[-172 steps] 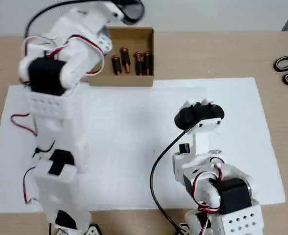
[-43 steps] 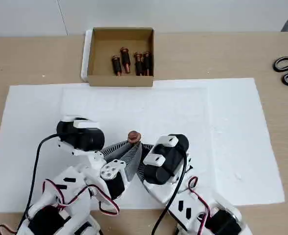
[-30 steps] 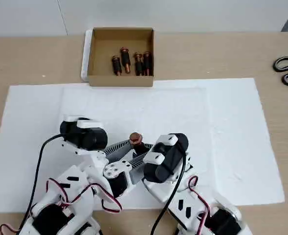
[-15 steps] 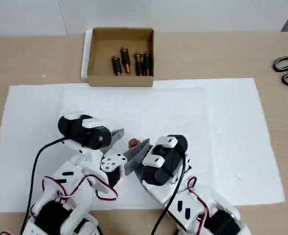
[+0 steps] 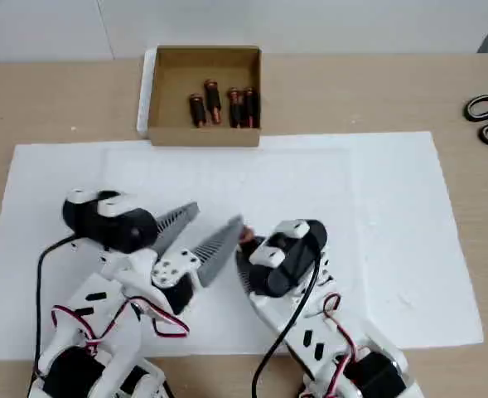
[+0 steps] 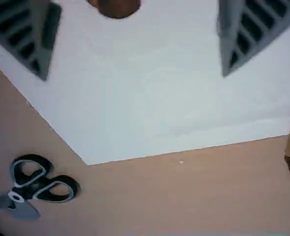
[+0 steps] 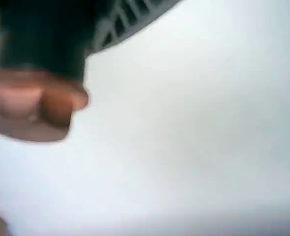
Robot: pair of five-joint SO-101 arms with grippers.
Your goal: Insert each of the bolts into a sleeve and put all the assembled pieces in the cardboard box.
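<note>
The left gripper (image 5: 217, 214) had let go and swung aside, its jaws wide apart over the white sheet (image 5: 376, 215), leaving the bolt-and-sleeve piece (image 7: 39, 105) clamped in the right gripper (image 5: 248, 246) alone. That insertion looked finished. The piece remained well short of the cardboard box (image 5: 202, 137), where four assembled pieces (image 5: 220, 106) lay.

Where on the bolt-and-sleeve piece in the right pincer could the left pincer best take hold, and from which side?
Probably the copper bolt head, which sticks clear of the black sleeve. Approach from the left arm's side, where the left pincer stands open beside it.
</note>
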